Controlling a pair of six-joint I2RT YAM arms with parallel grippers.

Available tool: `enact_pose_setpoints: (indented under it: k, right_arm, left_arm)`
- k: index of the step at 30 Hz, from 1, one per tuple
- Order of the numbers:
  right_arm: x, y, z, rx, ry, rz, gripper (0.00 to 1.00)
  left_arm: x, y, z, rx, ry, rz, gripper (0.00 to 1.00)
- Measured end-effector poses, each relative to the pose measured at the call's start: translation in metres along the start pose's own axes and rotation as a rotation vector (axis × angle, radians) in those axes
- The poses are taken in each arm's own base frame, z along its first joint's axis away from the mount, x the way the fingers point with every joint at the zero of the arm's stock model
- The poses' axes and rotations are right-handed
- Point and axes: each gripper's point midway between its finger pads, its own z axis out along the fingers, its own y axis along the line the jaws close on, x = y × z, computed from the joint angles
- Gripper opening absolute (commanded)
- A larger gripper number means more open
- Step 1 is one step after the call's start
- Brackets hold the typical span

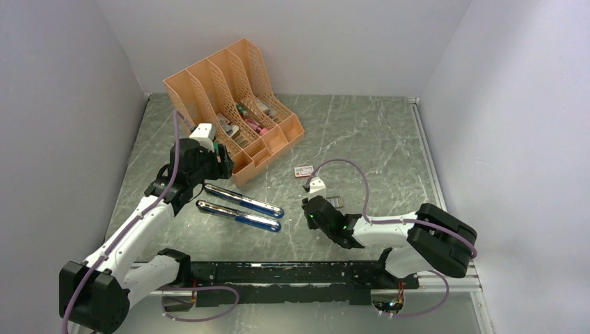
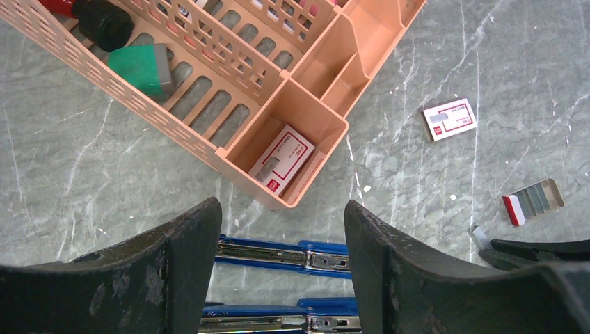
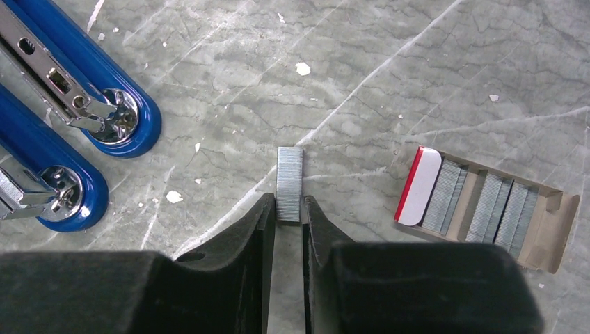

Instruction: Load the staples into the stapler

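From above, my left gripper hovers at the near corner of the peach plastic lattice desk organiser, just over the two blue-and-chrome staplers, which lie side by side on the grey marbled tabletop. My right gripper is low to the staplers' right, with a small closed white-and-red box just beyond it. In my left wrist view the fingers stand spread wide with nothing between them, and both staplers show below the gap. A second white-and-red box sits in the organiser's end compartment. In my right wrist view the staples, a short silvery-grey strip, lie flat on the tabletop between the staplers' rounded ends and the open cardboard tray of spare strips. My right jaws stand close on either side of the strip's near end, though I cannot tell whether they already bite. I judge the step in hand to be picking up the strip. Next I would need a firm pinch, a level lift, and a carry over to line the strip up with one stapler's chrome channel while my left gripper steadies the stapler
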Motion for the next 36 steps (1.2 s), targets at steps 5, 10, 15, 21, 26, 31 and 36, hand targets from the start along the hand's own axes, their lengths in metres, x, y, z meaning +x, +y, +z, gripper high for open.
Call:
enact_pose_setpoints:
  k: [5, 10, 15, 21, 26, 31, 36]
  right_arm:
    - [0.000, 0.001, -0.003, -0.015, 0.009, -0.034, 0.19]
    - [-0.025, 0.021, -0.005, -0.096, 0.000, -0.131, 0.18]
    - [-0.072, 0.050, -0.011, -0.209, -0.069, -0.225, 0.17]
    - [-0.096, 0.074, -0.011, -0.332, -0.064, -0.352, 0.17]
    - [-0.102, 0.091, 0.002, -0.419, 0.001, -0.424, 0.17]
    - [-0.095, 0.104, 0.011, -0.477, 0.081, -0.458, 0.17]
    - [-0.086, 0.108, 0.014, -0.502, 0.149, -0.463, 0.17]
  left_arm:
    - [0.000, 0.000, 0.000, 0.000, 0.000, 0.000, 0.69]
    - [-0.002, 0.000, 0.000, 0.002, -0.008, 0.000, 0.69]
    - [-0.004, -0.001, 0.002, 0.003, -0.016, 0.000, 0.70]
    - [-0.002, 0.000, 0.004, -0.001, -0.007, 0.000, 0.70]
    - [-0.002, 0.004, 0.004, -0.014, -0.006, 0.003, 0.71]
    - [-0.003, 0.007, 0.004, -0.033, -0.011, 0.012, 0.72]
    - [-0.003, 0.009, 0.004, -0.040, -0.013, 0.016, 0.72]
